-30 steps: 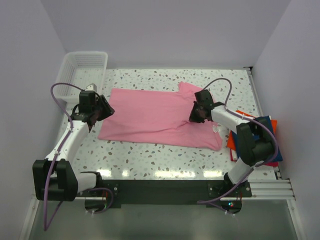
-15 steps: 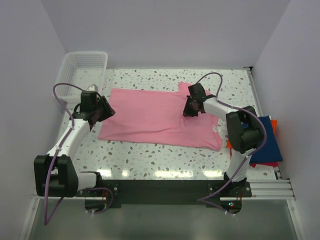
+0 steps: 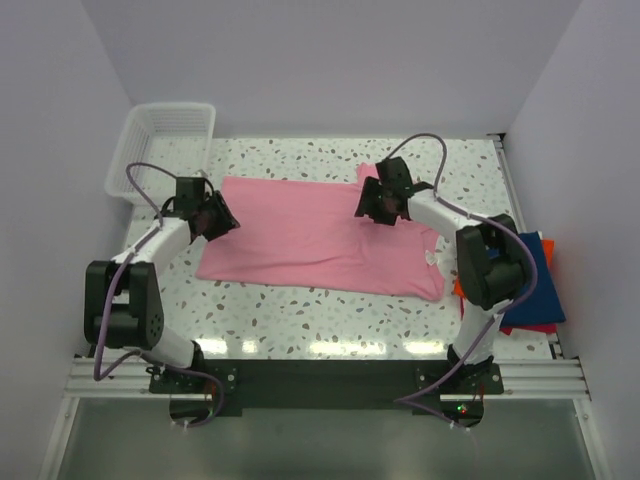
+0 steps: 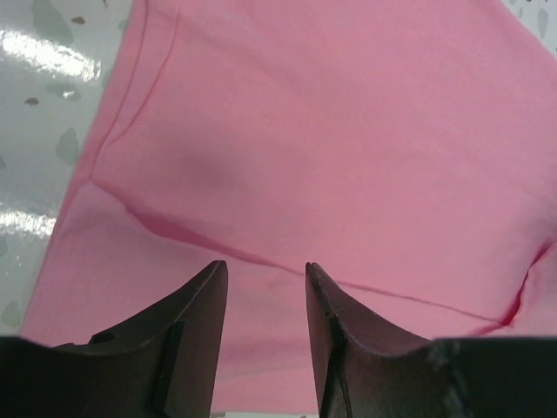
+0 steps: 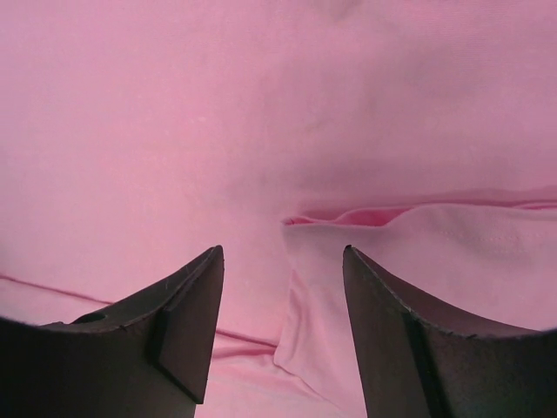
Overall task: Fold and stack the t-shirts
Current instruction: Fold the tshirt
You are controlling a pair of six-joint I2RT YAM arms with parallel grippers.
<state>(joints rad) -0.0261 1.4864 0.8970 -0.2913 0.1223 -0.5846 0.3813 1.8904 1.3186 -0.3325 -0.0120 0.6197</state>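
Observation:
The light pink t-shirt (image 3: 300, 240) lies spread flat across the middle of the speckled table. My left gripper (image 3: 222, 220) hovers over its left edge, open, with only pink cloth (image 4: 348, 131) under the fingertips (image 4: 213, 274). Over the shirt's upper right part stands my right gripper (image 3: 366, 210), open and empty. In the right wrist view a folded-over flap (image 5: 418, 252) of the shirt lies between and beyond its jaws. At the far right a navy blue folded t-shirt (image 3: 535, 285) lies on an orange-red one (image 3: 466, 287).
A white mesh basket (image 3: 165, 140) stands at the back left corner. A white rail (image 3: 512, 200) bounds the table's right side. Bare speckled table (image 3: 300, 310) shows in front of the pink shirt.
My right gripper moved up and left over the shirt and opened, letting go of the cloth it had been shut on. My left gripper shifted slightly right, staying open.

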